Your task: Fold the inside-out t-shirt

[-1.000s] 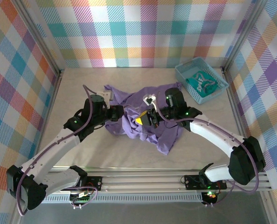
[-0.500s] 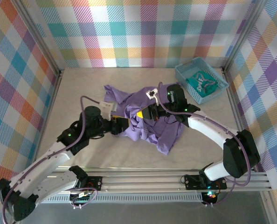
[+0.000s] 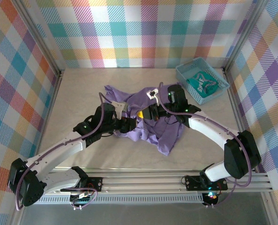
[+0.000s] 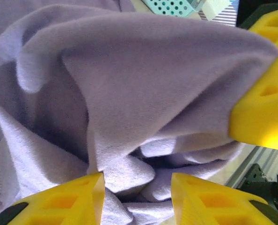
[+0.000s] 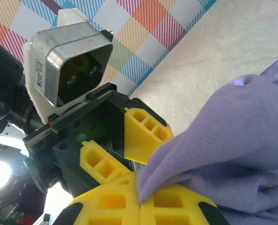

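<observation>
The inside-out t-shirt [image 3: 169, 133] is lying crumpled in a heap at the middle of the surface [image 3: 83, 93], with one lavender lobe trailing toward the near edge. Both arms are reaching into the heap, one from each side. The right fingers [image 5: 111, 204] are clenching together on a ridge of the shirt's fabric. The cloth is coming out from the seam between them and draping off to the right in the wrist view. The left fingers [image 4: 59, 201] are standing apart with bunched folds sitting in the gap between them — whether they are pressing on the cloth, I cannot tell. The two pairs of fingers are facing each other just beside the same raised fold. In the far right corner a teal basket [image 3: 188, 86] is sitting apart from the shirt, holding a teal-green garment with white markings [image 3: 203, 80].
</observation>
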Robot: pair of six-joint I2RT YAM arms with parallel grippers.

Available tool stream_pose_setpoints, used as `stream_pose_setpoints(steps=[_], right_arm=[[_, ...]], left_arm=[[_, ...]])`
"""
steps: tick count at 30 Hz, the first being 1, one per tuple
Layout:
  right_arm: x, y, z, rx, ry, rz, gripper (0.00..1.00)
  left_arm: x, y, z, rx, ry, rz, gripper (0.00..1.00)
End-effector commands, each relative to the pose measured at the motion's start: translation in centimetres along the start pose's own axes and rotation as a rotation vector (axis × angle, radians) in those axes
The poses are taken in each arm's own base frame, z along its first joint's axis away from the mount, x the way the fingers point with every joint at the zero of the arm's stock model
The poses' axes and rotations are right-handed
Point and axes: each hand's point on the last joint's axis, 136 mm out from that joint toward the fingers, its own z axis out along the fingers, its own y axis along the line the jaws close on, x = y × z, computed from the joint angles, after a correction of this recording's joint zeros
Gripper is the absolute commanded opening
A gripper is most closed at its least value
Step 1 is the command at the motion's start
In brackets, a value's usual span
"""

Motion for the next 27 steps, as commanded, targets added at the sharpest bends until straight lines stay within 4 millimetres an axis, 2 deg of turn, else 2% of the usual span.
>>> stream_pose_setpoints(steps=[1, 7, 10, 14, 17, 22, 24, 27], right_arm=[[-0.9, 0.9, -0.6, -0.012, -0.027, -0.044, 0.00], [-0.9, 0.9, -0.6, -0.009, -0.027, -0.047, 0.00], [-0.8, 0.8, -0.6, -0.007, -0.026, -0.044, 0.00], [-0.7, 0.5, -0.7, 0.016, -0.025, -0.044, 0.00], [-0.8, -0.2, -1.0, 0.060, -0.025, -0.045, 0.00], [-1.7, -2.9, -2.0, 0.263, -0.016, -0.071, 0.00], [-1.9, -3.2, -1.9, 0.277, -0.013, -0.088, 0.00], [-1.6, -3.3, -1.4, 0.250, 0.004, -0.093, 0.00]], left_arm=[[-1.5, -0.3, -0.3, -0.022, -0.041, 0.037, 0.44], [-2.1, 0.0, -0.1, -0.046, -0.055, 0.055, 0.47], [-2.4, -0.6, 0.3, -0.017, -0.057, 0.059, 0.39], [-2.6, -0.9, 0.3, -0.006, -0.050, 0.064, 0.22], [-2.7, -1.2, -0.6, -0.003, -0.059, 0.069, 0.17], [-2.5, -2.2, -3.4, 0.047, -0.066, 0.065, 0.05], [-3.4, -3.2, -4.6, 0.127, -0.110, 0.026, 0.00], [-4.8, -4.2, -5.5, 0.218, -0.152, -0.035, 0.00]])
